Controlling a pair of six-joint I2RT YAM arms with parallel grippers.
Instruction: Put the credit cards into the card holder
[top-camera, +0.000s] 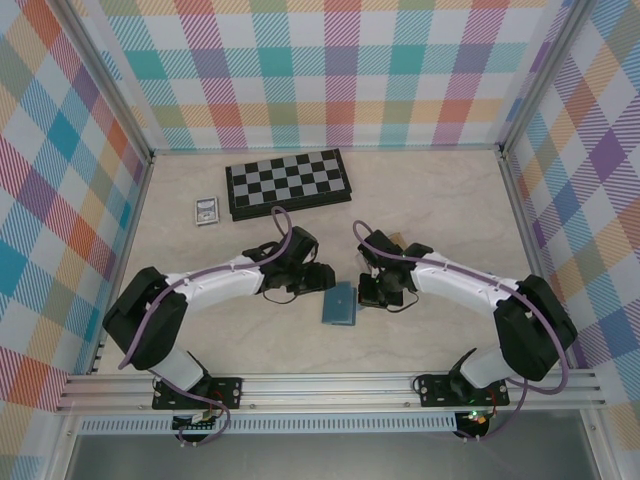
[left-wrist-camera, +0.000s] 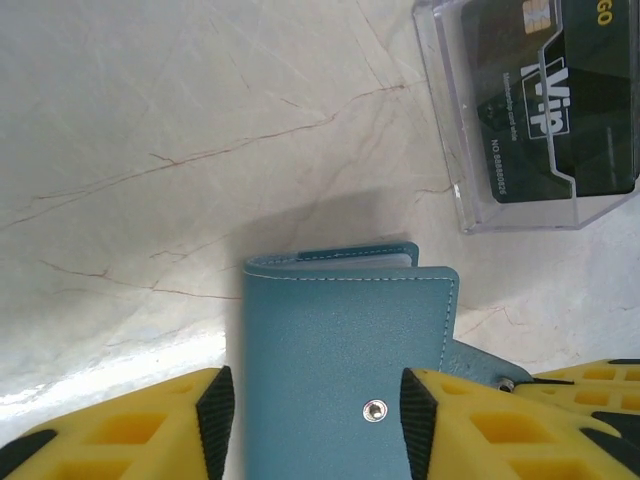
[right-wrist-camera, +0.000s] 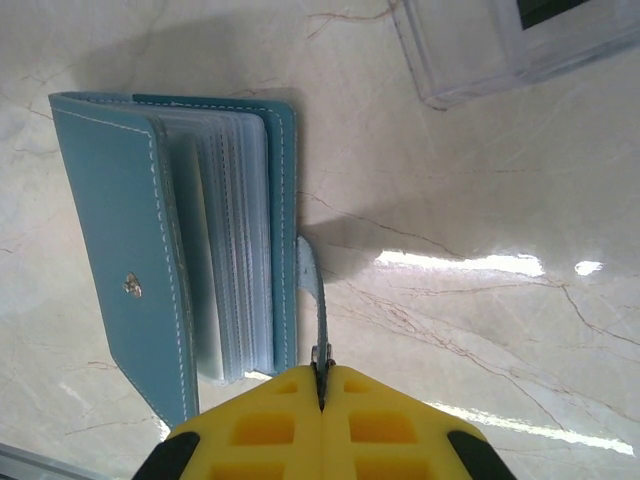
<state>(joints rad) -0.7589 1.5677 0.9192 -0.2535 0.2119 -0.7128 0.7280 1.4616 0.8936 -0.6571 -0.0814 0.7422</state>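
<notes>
One teal card holder (top-camera: 339, 303) lies on the table (top-camera: 440, 200) between two tools, partly open so its clear inner sleeves fan out. One dark credit card (left-wrist-camera: 560, 110) shows inside one clear box (left-wrist-camera: 470, 190) just beyond the holder; whether more cards lie under it I cannot tell. The table is pale and marble-veined, walled on three sides by pastel plaid panels (top-camera: 340, 70). Farther back sit one chessboard (top-camera: 288, 183) and, left of it, one small silver-grey framed rectangle (top-camera: 207, 210), both well apart from the arms. The left tool (left-wrist-camera: 315, 400) has its jaws apart, straddling the holder's cover. The right tool (right-wrist-camera: 320, 385) is pinched together on the holder's snap strap (right-wrist-camera: 308, 290).
</notes>
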